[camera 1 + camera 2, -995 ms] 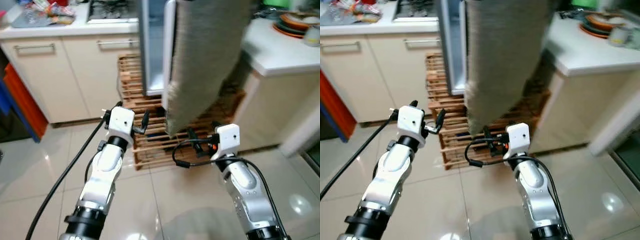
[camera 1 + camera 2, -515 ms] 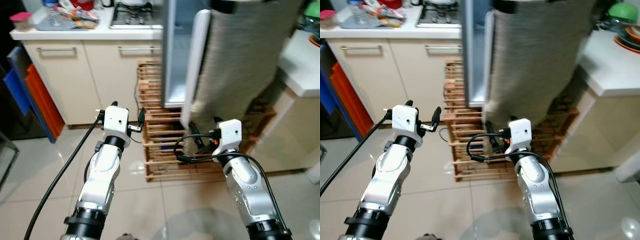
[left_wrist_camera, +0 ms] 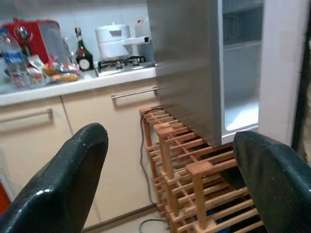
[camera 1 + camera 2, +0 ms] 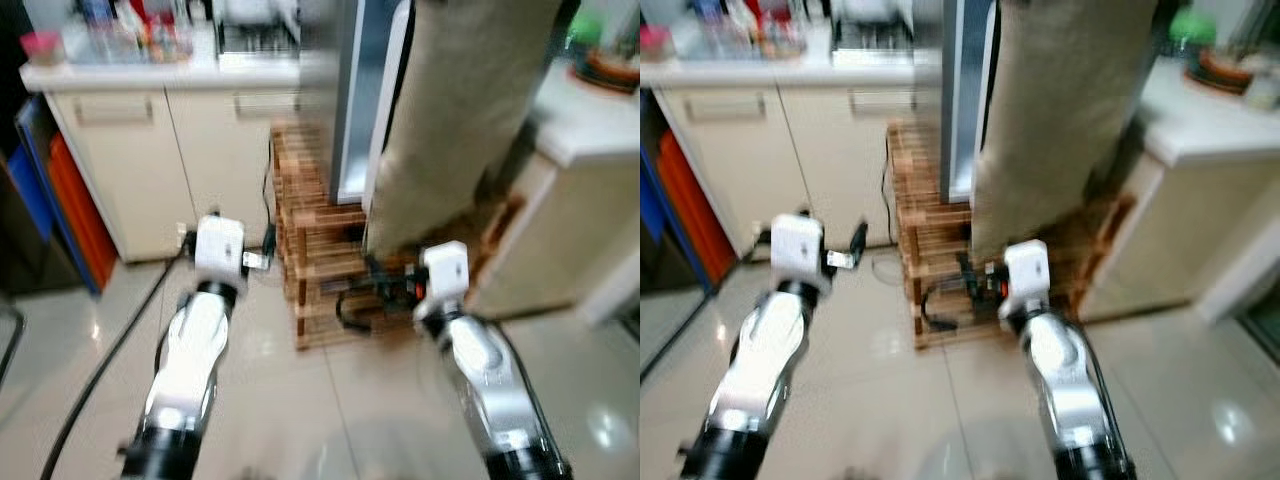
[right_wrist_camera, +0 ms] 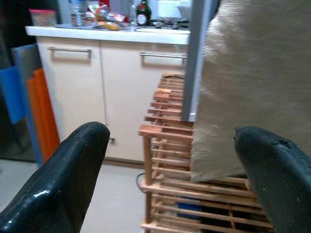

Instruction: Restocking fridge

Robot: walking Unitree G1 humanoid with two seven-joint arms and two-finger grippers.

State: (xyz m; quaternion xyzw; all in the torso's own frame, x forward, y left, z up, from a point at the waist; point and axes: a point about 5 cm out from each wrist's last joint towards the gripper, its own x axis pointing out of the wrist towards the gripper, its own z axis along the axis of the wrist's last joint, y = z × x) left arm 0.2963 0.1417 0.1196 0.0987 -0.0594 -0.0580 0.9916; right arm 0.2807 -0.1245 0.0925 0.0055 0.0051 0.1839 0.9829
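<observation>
1. Far left, the bench (image 4: 120,75) has bottles and clutter on top, cream cupboards below.
2. Left tool (image 3: 165,179): fingers spread wide, holding nothing, over the tiled floor.
3. The fridge (image 4: 352,100) sits on a wooden rack (image 4: 320,250), door ajar, beige cloth (image 4: 460,110) hanging over it.
4. Right tool (image 5: 170,179): fingers wide apart too, empty, near the rack.
</observation>
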